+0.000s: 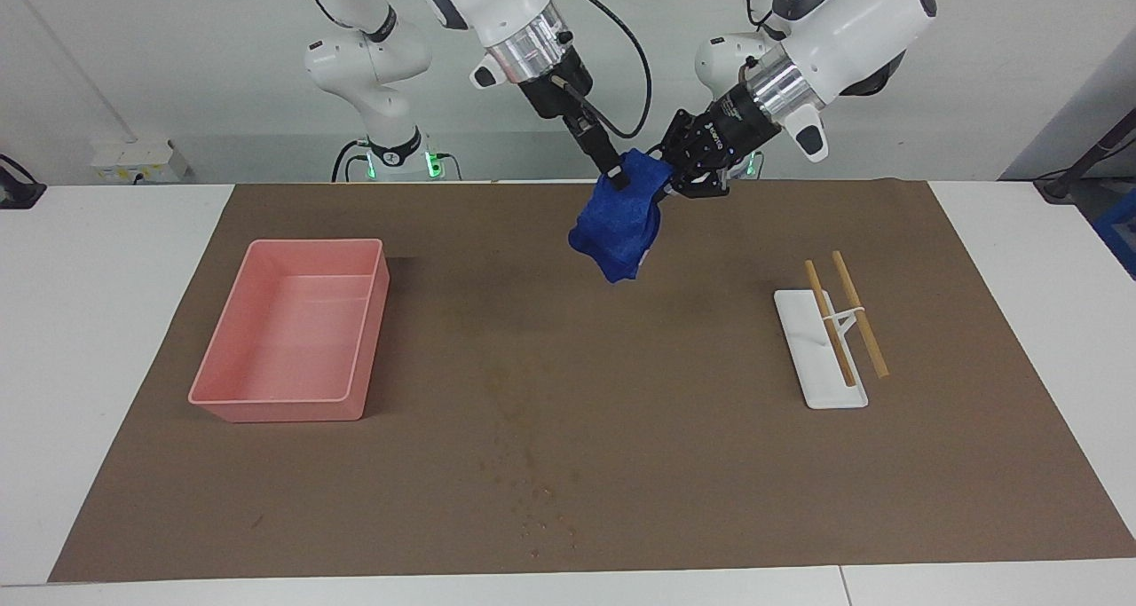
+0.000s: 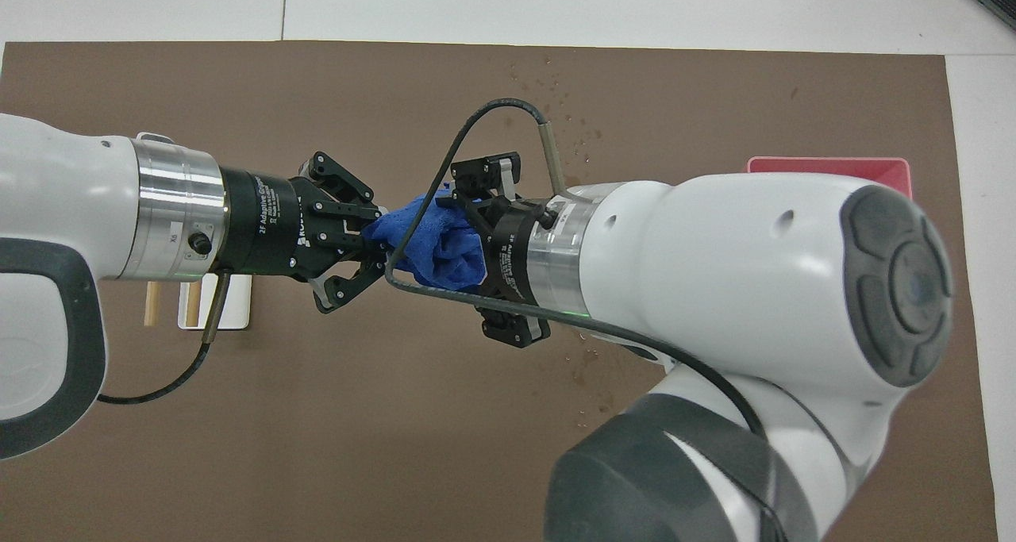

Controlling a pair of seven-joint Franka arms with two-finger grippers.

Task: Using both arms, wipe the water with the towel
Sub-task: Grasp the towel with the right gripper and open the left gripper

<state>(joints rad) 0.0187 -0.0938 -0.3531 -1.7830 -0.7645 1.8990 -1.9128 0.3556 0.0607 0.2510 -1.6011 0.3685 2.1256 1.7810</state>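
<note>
The blue towel [image 1: 621, 224] hangs in the air between both grippers, over the middle of the brown mat [image 1: 674, 464] on the side near the robots. My right gripper [image 1: 615, 177] is still open, closing on its upper edge. My left gripper [image 1: 682, 178] pinches the top corner beside it. In the overhead view the towel [image 2: 436, 244] is bunched between the left gripper [image 2: 371, 244] and the right gripper [image 2: 476, 232]. The water [image 1: 541, 504] is a scatter of small dark specks on the mat, farther from the robots than the towel; it also shows in the overhead view [image 2: 559, 101].
A pink tray [image 1: 293, 326] stands on the mat toward the right arm's end; only its corner shows in the overhead view [image 2: 825, 165]. A white rest [image 1: 821, 358] with two wooden sticks [image 1: 859, 313] lies toward the left arm's end.
</note>
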